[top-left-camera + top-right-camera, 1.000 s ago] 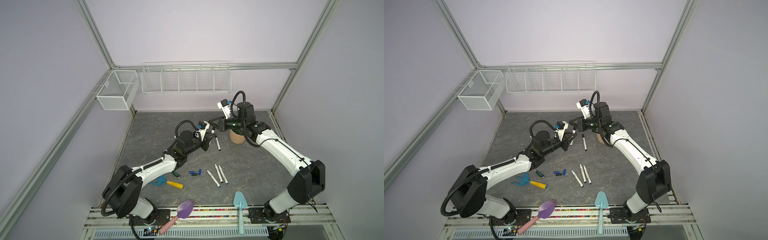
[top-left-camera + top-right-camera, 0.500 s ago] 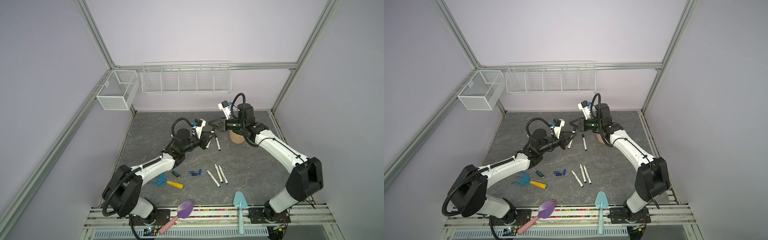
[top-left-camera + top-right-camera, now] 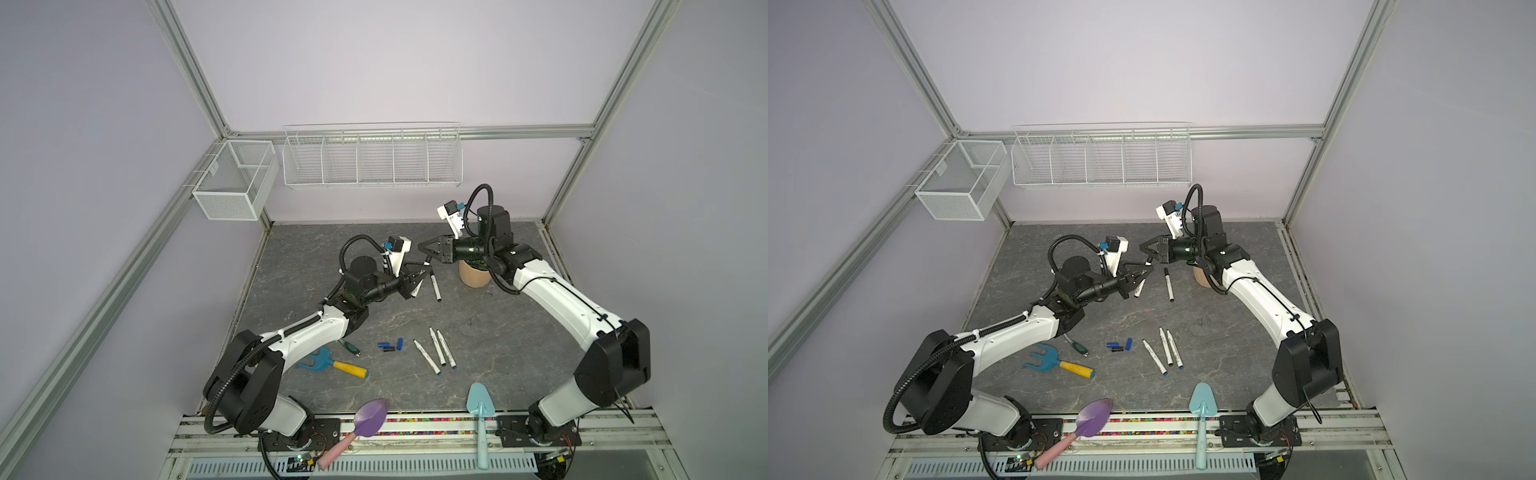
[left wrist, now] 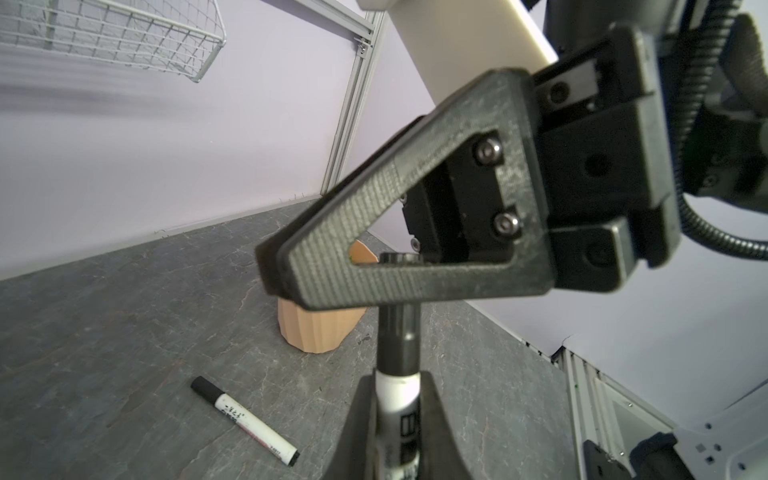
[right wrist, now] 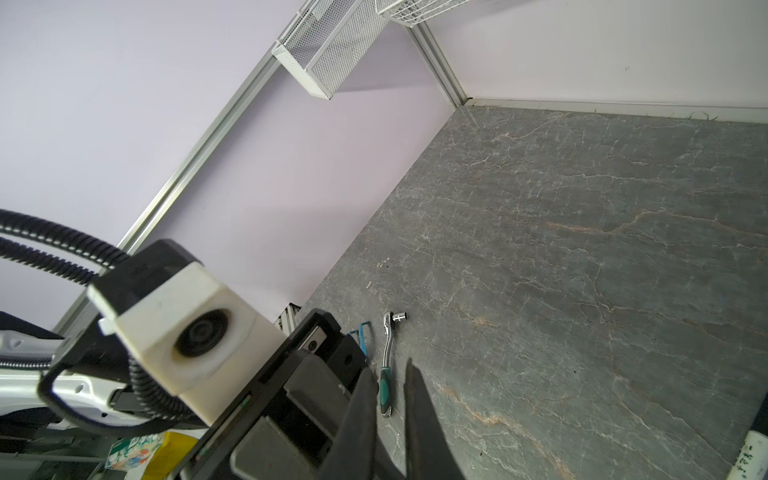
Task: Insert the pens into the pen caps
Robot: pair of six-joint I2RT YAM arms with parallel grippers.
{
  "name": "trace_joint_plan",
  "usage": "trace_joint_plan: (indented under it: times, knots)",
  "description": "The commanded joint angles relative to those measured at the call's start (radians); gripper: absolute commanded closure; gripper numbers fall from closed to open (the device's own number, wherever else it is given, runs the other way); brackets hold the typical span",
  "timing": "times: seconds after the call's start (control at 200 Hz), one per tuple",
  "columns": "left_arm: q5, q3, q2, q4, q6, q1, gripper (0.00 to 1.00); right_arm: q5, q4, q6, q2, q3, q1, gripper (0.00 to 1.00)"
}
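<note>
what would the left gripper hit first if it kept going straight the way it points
Probably the right gripper, just ahead, shut on the black cap of the pen the left gripper holds.

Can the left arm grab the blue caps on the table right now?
Probably not yet. The left gripper is shut on a pen, whose black cap the right gripper seems to grip. Otherwise the blue caps lie uncovered, close by.
</note>
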Motion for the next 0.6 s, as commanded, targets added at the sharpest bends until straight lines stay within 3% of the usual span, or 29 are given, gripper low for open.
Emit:
trace_joint_plan:
  times: [0.0,0.21,0.395,0.595]
  knots:
    - [-0.189,0.150,-0.119,0.340,0.139,0.002,1.00,-0.120,-0.339,0.031,0.052,-0.094,0.042,0.93]
    - [-0.242,0.134,-0.093,0.349,0.193,-0.024,1.00,0.012,-0.501,-0.092,0.086,-0.038,0.114,0.93]
    - [-0.242,0.149,-0.057,0.346,0.166,-0.024,1.00,-0.002,-0.381,-0.002,0.038,-0.093,0.065,0.93]
    - [-0.253,0.067,-0.024,0.349,0.104,-0.041,1.00,-0.005,-0.291,0.033,-0.017,-0.105,0.013,0.92]
